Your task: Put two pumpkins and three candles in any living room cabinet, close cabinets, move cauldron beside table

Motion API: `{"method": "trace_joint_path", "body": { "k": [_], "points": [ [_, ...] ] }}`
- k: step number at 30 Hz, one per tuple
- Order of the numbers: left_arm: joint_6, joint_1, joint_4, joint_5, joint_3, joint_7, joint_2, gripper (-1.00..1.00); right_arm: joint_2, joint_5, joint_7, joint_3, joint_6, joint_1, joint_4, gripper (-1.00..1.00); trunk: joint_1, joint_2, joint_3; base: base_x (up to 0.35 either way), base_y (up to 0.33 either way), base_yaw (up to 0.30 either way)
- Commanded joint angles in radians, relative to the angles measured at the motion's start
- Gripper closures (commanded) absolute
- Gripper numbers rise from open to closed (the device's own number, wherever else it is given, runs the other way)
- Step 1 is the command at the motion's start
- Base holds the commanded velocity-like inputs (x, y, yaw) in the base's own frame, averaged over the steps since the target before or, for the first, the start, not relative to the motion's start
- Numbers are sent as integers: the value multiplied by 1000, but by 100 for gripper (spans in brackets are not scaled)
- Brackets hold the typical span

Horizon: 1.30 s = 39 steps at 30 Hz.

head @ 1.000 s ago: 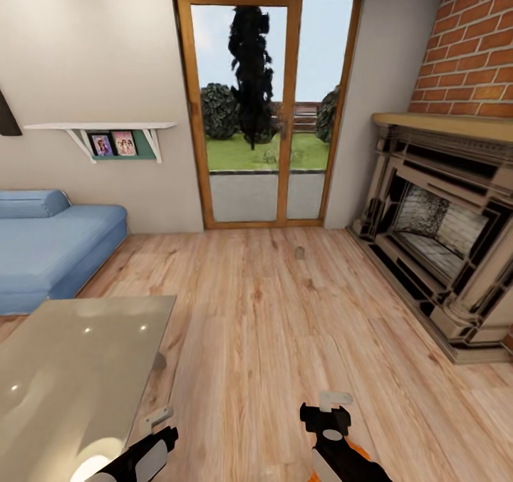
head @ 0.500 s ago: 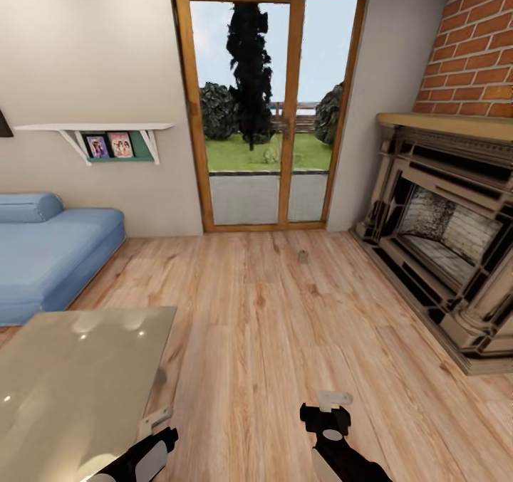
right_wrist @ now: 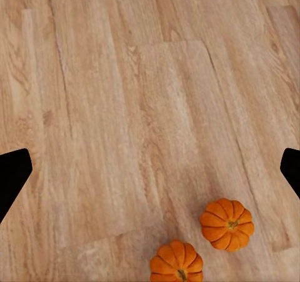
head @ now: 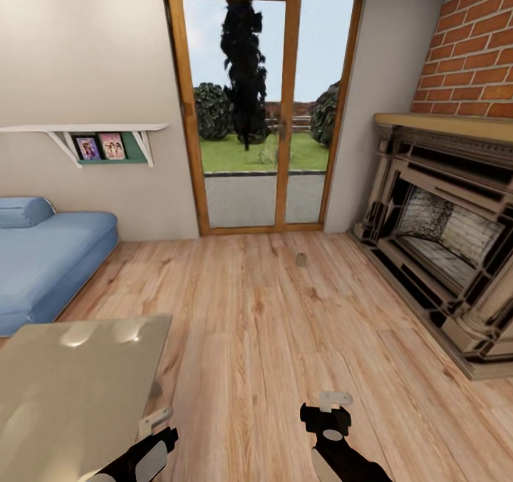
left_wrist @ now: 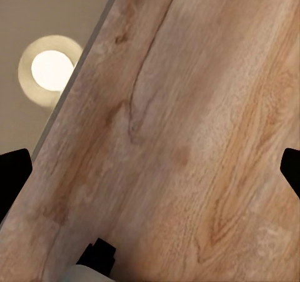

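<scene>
2 small ribbed orange pumpkins [right_wrist: 227,224] lie near each other on the pale wood-plank floor [head: 271,339] in the right wrist view. Ahead, glass patio doors with a wooden frame [head: 260,105] face a garden, a blue sofa [head: 43,261] at left, a brick fireplace [head: 449,240] at right, a glossy beige table [head: 71,389] nearby. Both the left gripper [head: 153,425] and right gripper [head: 333,405] hang spread and empty.

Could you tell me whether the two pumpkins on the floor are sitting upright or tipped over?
Upright. In the right wrist view both pumpkins rest on the wooden floor with their stems pointing up toward the camera.
</scene>
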Motion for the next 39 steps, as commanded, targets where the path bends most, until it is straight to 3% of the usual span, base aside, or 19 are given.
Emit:
{"method": "trace_joint_path", "body": {
  "k": [1,39],
  "points": [
    [1,0,-2,7,-8,6,1,-100,-1,-8,-8,7,1,-1,-1,-100,0,-1,-1,15,1,-1],
    [7,0,-12,-7,-18,5,-2,-100,-2,-7,-8,7,-1,-1,-2,-100,0,-1,-1,3,42,0]
  ]
}}
